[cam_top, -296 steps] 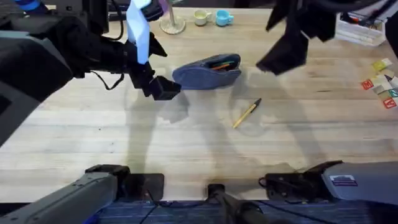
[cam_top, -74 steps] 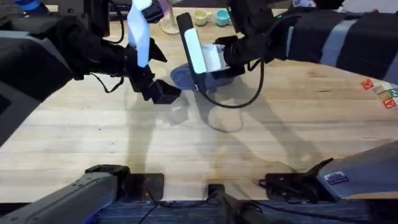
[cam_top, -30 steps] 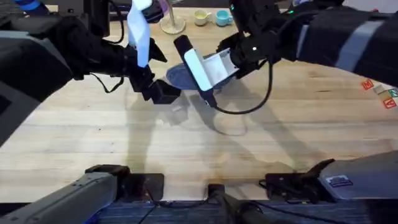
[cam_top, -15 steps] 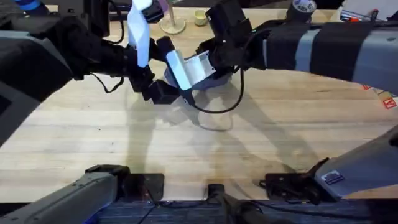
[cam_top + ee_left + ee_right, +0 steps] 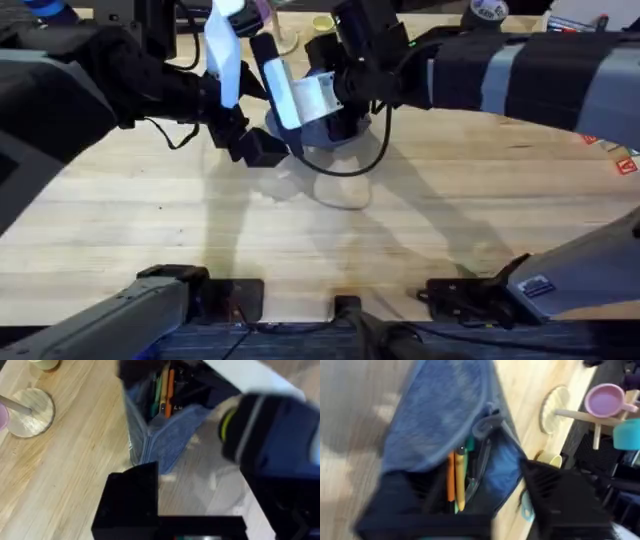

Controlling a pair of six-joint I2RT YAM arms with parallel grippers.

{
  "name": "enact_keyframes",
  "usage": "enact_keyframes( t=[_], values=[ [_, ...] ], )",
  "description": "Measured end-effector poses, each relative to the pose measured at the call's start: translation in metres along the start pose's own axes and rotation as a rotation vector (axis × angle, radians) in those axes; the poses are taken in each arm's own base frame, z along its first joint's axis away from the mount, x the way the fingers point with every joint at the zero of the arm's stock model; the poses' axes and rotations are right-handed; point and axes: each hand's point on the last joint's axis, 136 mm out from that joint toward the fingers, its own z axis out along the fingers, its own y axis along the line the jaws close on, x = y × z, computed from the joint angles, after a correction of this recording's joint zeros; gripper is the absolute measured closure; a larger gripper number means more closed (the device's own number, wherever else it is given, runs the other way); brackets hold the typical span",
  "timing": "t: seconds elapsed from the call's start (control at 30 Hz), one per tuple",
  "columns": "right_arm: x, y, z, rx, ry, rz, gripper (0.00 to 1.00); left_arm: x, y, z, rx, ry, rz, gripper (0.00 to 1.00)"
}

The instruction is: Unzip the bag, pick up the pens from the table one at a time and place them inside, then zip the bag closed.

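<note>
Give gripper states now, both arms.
Left gripper: open beside the bag, holding nothing.
Right gripper: over the open bag, wide open.

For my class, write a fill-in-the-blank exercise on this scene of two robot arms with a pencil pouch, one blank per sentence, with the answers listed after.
1. The bag is made of ____ fabric.
2. The zipper of the bag is ____, so the pens show inside.
3. The bag rests on a ____ table.
4. In the right wrist view, a purple ____ hangs on a wooden stand.

Missing words: blue; open; wooden; cup
</note>
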Motion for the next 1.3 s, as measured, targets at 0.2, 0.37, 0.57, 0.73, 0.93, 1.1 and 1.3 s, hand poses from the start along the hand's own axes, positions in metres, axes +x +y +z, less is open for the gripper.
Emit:
enact_keyframes(
  t=[0.2, 0.37, 0.57, 0.73, 0.93, 1.1, 1.3],
  values=[
    [0.007, -0.002, -0.006, -0.002, 0.005, 0.148, 0.006, 0.000, 0.000, 0.000, 0.000, 0.000, 0.000, 0.008],
    [0.007, -0.003, -0.024, -0.007, 0.001, 0.223, 0.006, 0.000, 0.000, 0.000, 0.000, 0.000, 0.000, 0.008],
    [0.003, -0.006, -0.058, -0.001, -0.013, 0.310, 0.007, 0.000, 0.000, 0.000, 0.000, 0.000, 0.000, 0.008],
    [-0.006, -0.029, -0.099, 0.090, -0.076, 0.635, 0.005, 0.004, 0.006, -0.004, -0.019, 0.002, -0.014, 0.008],
    [-0.009, -0.035, -0.112, 0.099, -0.118, 0.989, 0.005, 0.017, 0.025, -0.018, -0.076, -0.013, 0.007, 0.008],
    [-0.010, -0.033, -0.111, 0.076, -0.129, 1.208, 0.005, 0.025, 0.037, -0.032, -0.111, -0.044, 0.044, 0.008],
    [-0.011, -0.032, -0.111, 0.052, -0.145, 1.470, 0.005, 0.033, 0.050, -0.048, -0.159, -0.090, 0.104, 0.008]
  ],
)
